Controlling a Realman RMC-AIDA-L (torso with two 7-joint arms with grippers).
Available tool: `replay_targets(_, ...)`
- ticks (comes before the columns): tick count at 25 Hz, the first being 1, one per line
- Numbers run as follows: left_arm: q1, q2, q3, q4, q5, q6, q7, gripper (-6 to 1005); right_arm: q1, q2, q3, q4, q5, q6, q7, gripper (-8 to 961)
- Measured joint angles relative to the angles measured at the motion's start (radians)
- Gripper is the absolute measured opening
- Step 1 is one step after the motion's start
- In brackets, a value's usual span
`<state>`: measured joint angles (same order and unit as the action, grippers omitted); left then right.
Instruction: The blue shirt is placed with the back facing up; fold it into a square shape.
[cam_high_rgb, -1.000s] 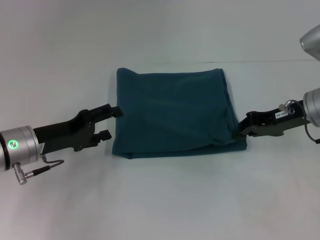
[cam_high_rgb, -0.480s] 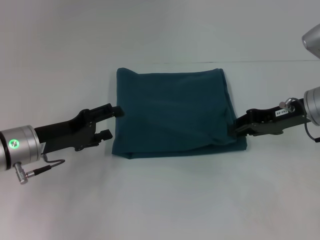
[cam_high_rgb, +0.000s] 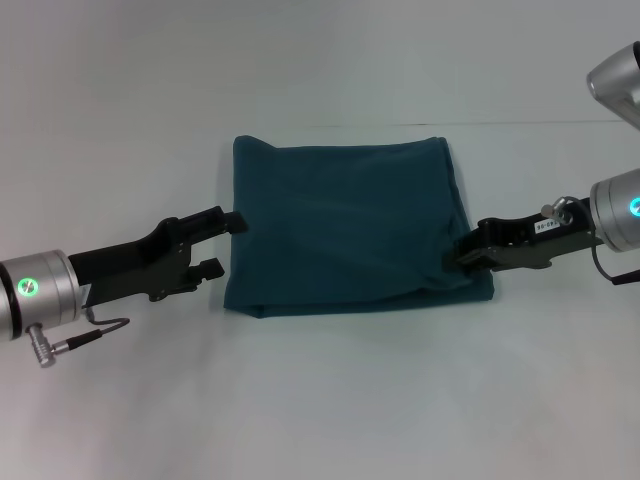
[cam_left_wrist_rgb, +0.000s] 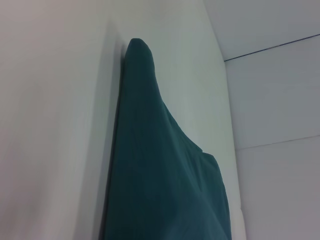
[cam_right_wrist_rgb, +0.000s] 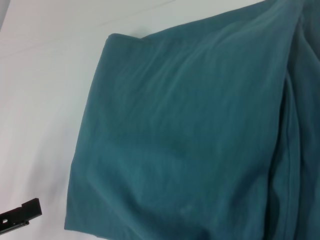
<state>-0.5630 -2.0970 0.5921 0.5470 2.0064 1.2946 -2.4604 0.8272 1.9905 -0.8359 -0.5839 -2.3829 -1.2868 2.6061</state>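
The blue shirt (cam_high_rgb: 345, 225) lies folded into a rough rectangle in the middle of the white table, plain side up. It also shows in the left wrist view (cam_left_wrist_rgb: 160, 180) and the right wrist view (cam_right_wrist_rgb: 190, 135). My left gripper (cam_high_rgb: 221, 244) is open just beside the shirt's left edge, and its far fingertip (cam_high_rgb: 234, 220) reaches that edge. Nothing sits between its fingers. My right gripper (cam_high_rgb: 464, 255) is at the shirt's right edge near the front right corner, its tip overlapping the cloth. One finger of the left gripper (cam_right_wrist_rgb: 20, 218) shows beyond the shirt in the right wrist view.
The white table (cam_high_rgb: 330, 400) extends all around the shirt, with a seam line (cam_high_rgb: 560, 123) across the back. Another part of the right arm (cam_high_rgb: 615, 80) shows at the upper right corner.
My right gripper has slid left, from just off the shirt's right edge to overlapping it. The left gripper and the shirt have stayed put.
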Motion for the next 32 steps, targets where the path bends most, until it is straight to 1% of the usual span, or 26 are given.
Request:
replay_targets(8,0.001,0.000,0.000,0.001,0.000,0.000,0.000,903,-0.002,0.006,0.002,0.003,0.000,0.009,-0.005,276)
replay_targets(12,0.002,0.000,-0.002,0.001,0.000,0.000,0.000,903,-0.004,0.006,0.005,0.004,0.001,0.009,-0.006,65)
replay_targets(18,0.003,0.000,-0.003,0.001,0.000,0.000,0.000,903,-0.009,0.005,0.007,-0.003,0.002,0.009,-0.005,19)
replay_targets(24,0.004,0.000,-0.003,0.001,0.000,0.000,0.000,903,-0.022,-0.006,0.019,-0.008,0.004,-0.005,0.000,19)
replay_targets(29,0.005,0.000,-0.003,0.001,0.000,0.000,0.000,903,-0.030,-0.008,0.030,-0.009,0.004,-0.006,0.000,20)
replay_targets(32,0.004,0.000,-0.003,0.001,0.000,0.000,0.000,903,-0.031,-0.006,0.034,-0.008,0.004,-0.007,0.000,20)
